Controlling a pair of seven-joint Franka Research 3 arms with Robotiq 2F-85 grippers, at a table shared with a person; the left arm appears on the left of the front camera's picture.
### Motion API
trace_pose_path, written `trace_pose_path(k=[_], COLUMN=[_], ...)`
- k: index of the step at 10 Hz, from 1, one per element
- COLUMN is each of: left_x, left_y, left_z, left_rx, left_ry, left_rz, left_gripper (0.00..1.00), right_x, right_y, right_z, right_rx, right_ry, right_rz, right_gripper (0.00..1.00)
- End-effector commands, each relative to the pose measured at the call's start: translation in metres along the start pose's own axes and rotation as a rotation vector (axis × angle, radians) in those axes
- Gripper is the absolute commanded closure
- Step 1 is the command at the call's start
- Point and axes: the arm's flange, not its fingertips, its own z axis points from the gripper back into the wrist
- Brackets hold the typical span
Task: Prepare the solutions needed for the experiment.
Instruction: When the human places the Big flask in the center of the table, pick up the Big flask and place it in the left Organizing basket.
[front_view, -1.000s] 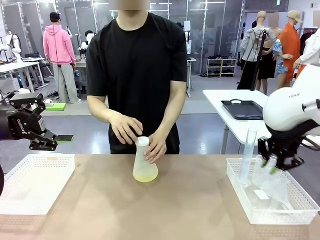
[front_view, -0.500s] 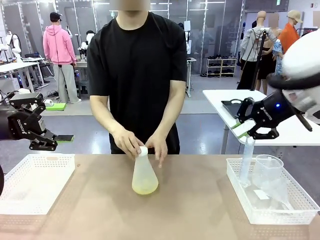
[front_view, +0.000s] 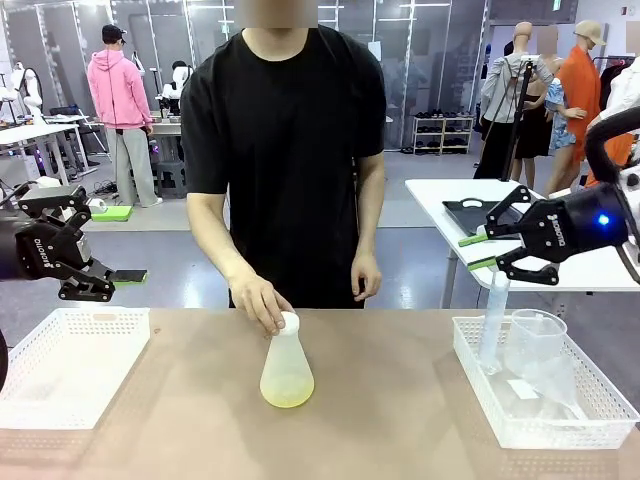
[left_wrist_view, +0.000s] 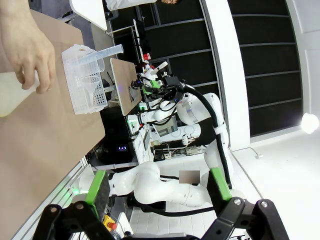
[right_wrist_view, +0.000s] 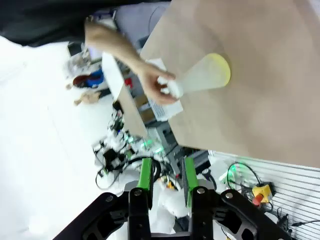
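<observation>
A frosted conical flask (front_view: 287, 365) stands mid-table, its bottom holding the pale yellow-green solutions (front_view: 287, 393). The person's hand (front_view: 262, 300) grips its white cap (front_view: 290, 321). My left gripper (front_view: 88, 285) hovers open and empty above the table's left end, its pads (left_wrist_view: 95, 185) wide apart. High at the right, my right gripper (front_view: 478, 251) points left over the right basket; its fingers (right_wrist_view: 145, 177) stand narrowly apart around nothing. The right wrist view looks down on the flask (right_wrist_view: 204, 74) and the hand (right_wrist_view: 150, 82).
A white basket (front_view: 70, 365) lies at the table's left end. Another white basket (front_view: 500, 420) at the right end holds a tall measuring cylinder (front_view: 493, 320) and a clear beaker (front_view: 535, 345). The person stands at the far edge, the other hand hanging by the hip.
My right gripper has risen out of the right basket and turned to point left, empty. The person's left hand has left the flask; the right hand stays on the cap.
</observation>
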Motion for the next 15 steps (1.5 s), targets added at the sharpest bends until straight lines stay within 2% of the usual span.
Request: trace_pose_path(k=[1, 3, 4, 5, 6, 7, 8, 9, 10, 11, 12, 15], left_x=[0.0, 0.0, 0.0, 0.0, 0.0, 0.0, 0.0, 0.0, 0.0, 0.0, 0.0, 0.0], left_y=[-0.003, -0.003, -0.003, -0.003, -0.003, -0.003, -0.003, -0.003, -0.003, -0.003, -0.003, -0.003], left_z=[-0.003, -0.003, -0.003, -0.003, -0.003, -0.003, -0.003, -0.003, -0.003, -0.003, -0.003, -0.003], left_rx=[-0.027, -0.027, -0.027, -0.027, -0.027, -0.027, -0.027, -0.027, -0.027, -0.027, -0.027, -0.027], left_ry=[-0.006, -0.006, -0.006, -0.006, -0.006, -0.006, -0.006, -0.006, -0.006, -0.006, -0.006, -0.006], left_rz=[0.004, 0.004, 0.004, 0.004, 0.004, 0.004, 0.004, 0.004, 0.004, 0.004, 0.004, 0.004], left_gripper=[0.0, 0.0, 0.0, 0.0, 0.0, 0.0, 0.0, 0.0, 0.0, 0.0, 0.0, 0.0], right_x=[0.008, 0.01, 0.01, 0.012, 0.013, 0.014, 0.014, 0.015, 0.015, 0.016, 0.012, 0.012], right_y=[-0.023, -0.038, -0.043, -0.045, -0.047, -0.048, -0.049, -0.048, -0.046, -0.043, -0.05, -0.05], right_z=[0.002, -0.005, -0.006, -0.008, -0.006, -0.005, -0.006, -0.007, -0.007, -0.006, -0.005, -0.005], right_rx=[0.083, 0.15, 0.195, 0.214, 0.237, 0.227, 0.231, 0.234, 0.22, 0.176, 0.21, 0.21], right_ry=[0.1, 0.136, 0.169, 0.171, 0.167, 0.15, 0.159, 0.169, 0.167, 0.163, 0.162, 0.162], right_rz=[0.087, 0.176, 0.224, 0.254, 0.26, 0.261, 0.254, 0.249, 0.248, 0.203, 0.237, 0.237], right_gripper=[0.67, 0.67, 0.48, 0.48, 0.28, 0.42, 0.08, 0.22, 0.0, 0.0, 0.0, 0.0])
